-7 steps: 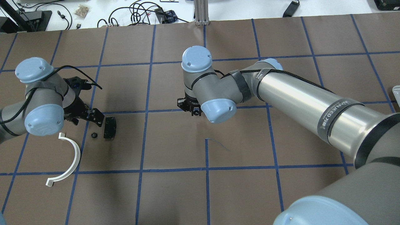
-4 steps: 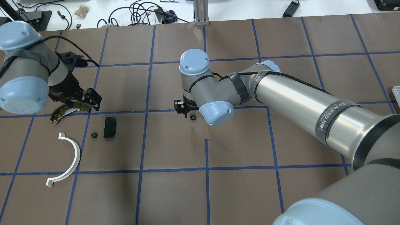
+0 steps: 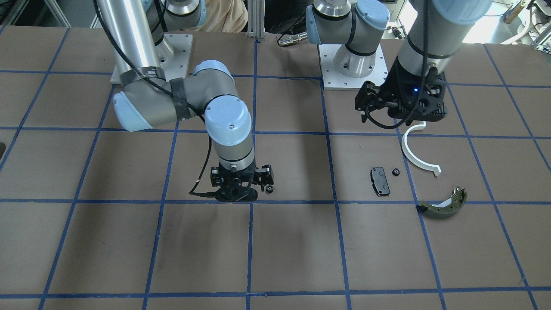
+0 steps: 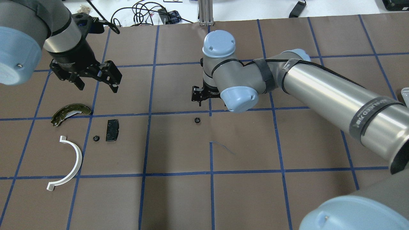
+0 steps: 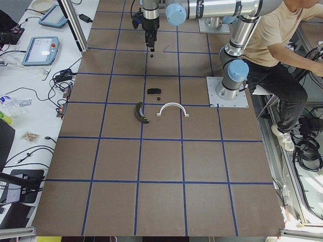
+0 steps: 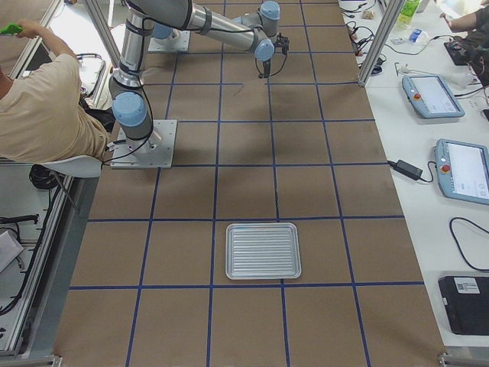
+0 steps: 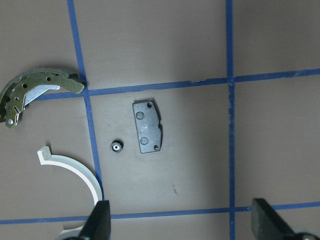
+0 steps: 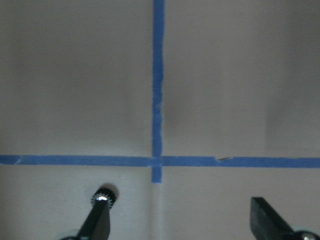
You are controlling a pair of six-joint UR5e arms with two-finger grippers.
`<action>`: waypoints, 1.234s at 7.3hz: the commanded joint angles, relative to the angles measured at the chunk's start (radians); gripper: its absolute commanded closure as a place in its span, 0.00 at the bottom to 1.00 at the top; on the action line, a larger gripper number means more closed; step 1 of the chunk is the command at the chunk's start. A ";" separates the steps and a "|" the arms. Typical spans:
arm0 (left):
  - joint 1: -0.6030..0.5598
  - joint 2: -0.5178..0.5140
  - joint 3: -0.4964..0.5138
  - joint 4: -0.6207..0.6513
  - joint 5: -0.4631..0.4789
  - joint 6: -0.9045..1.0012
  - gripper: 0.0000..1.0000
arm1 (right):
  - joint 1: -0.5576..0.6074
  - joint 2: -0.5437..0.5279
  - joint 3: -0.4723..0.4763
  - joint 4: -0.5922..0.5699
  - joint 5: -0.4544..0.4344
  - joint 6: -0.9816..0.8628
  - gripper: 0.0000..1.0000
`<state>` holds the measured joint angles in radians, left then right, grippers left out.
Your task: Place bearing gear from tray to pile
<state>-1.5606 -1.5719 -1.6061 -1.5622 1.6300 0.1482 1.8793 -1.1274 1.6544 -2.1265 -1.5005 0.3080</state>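
Note:
A small black bearing gear lies alone on the brown paper near the table's middle. My right gripper is open and empty just beyond it. In the right wrist view the gear sits by one fingertip. The pile is at the left: an olive brake shoe, a black brake pad, a second small gear and a white half-ring. My left gripper is open and empty, raised beyond the pile. The left wrist view shows the shoe, pad and gear.
The ribbed metal tray lies far off on my right side and looks empty; its corner shows in the overhead view. An aluminium post and cables stand past the table's far edge. A seated person is beside the robot's base.
My right gripper has drawn back from the gear, which now lies free on the paper. My left gripper let go of the brake shoe, then rose and moved away from the pile.

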 commanded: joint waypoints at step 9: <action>-0.155 -0.100 0.034 0.012 -0.058 -0.211 0.00 | -0.351 -0.477 0.002 0.531 -0.040 -0.377 0.00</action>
<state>-1.6809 -1.6171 -1.5627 -1.6198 1.5744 -0.0526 1.5329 -1.5880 1.6567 -1.6014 -1.5380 -0.0638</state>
